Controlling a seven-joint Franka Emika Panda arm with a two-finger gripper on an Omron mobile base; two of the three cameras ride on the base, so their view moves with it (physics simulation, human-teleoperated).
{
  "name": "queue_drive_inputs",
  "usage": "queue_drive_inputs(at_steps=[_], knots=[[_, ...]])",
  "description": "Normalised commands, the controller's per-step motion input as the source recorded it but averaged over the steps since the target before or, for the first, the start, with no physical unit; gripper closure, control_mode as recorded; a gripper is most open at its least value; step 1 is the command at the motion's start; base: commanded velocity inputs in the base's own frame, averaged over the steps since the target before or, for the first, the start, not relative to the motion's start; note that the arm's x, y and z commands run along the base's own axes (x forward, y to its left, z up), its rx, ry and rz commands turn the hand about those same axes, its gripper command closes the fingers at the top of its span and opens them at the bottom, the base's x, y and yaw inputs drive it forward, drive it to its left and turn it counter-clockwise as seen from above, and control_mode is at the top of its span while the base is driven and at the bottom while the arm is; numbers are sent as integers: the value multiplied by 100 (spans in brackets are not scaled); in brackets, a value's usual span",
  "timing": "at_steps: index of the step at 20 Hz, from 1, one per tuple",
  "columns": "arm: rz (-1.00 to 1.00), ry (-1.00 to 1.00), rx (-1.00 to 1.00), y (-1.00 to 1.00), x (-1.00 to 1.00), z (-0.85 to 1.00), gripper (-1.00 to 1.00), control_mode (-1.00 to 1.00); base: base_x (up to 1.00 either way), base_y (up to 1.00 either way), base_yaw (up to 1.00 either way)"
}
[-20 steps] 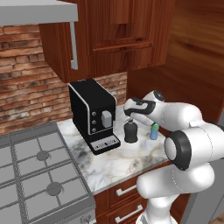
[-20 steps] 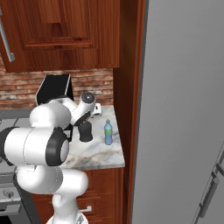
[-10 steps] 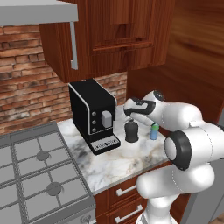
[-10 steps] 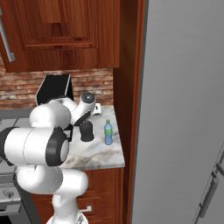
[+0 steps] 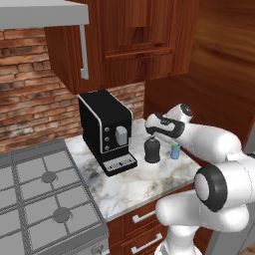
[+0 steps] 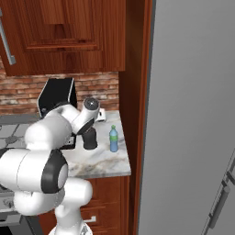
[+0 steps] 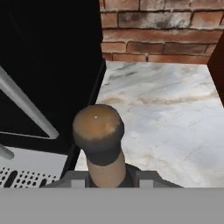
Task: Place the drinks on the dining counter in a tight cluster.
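Item 1, coffee machine: black, standing on the left part of the marble surface beside the stove; its front panel shows a dial and buttons, but no brand, label or writing can be read on it in any view. Item 2, squat black bottle: upright on the surface just right of the machine, thin neck topped by a brownish cap; the gripper is clamped on that neck, the 2 tips pressed to either side of it just below the cap in the hand view. No label is legible on it. Item 3, small blue bottle: green cap, upright, just beside the black bottle on its right, near the wooden side panel; any label is too small to read. Risks, judged: the hold sits high on a narrow neck, so the heavy body could swing or slip out on lifting; a sideways move could knock the blue bottle over, since it stands so close; a move the other way could strike the coffee machine; and the overhead cabinet limits how high the arm can raise before carrying toward the dining counter.
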Motion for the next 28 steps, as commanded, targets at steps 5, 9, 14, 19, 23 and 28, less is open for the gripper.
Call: queue_drive_inputs(at_steps=[5, 9, 14, 19, 23, 28], knots=[[0, -3, 0, 0, -94, 78, 100, -100, 0, 0, 0], [0, 6, 0, 0, -82, 100, 100, -100, 0, 0, 0], [0, 11, 0, 0, -75, 100, 100, -100, 0, 0, 0], [0, 1, 0, 0, -89, 100, 100, -100, 0, 0, 0], [0, -4, 1, 0, -66, 71, 100, -100, 0, 0, 0], [0, -3, 0, 0, -9, 2, 100, -100, 0, 0, 0]])
